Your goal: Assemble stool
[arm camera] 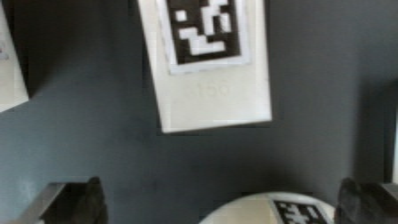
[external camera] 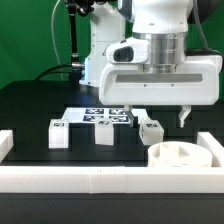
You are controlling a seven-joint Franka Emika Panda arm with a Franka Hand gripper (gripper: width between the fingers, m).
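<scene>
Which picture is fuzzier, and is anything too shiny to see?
Wrist view: fuzzier; the leg and its tag have soft edges, and the claw is two dark blurs. Exterior view: sharper and bright; the white seat looks washed out against the black table.

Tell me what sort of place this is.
Probably a robotics lab bench: a black table fenced by white rails, tagged stool legs, and a green backdrop.
</scene>
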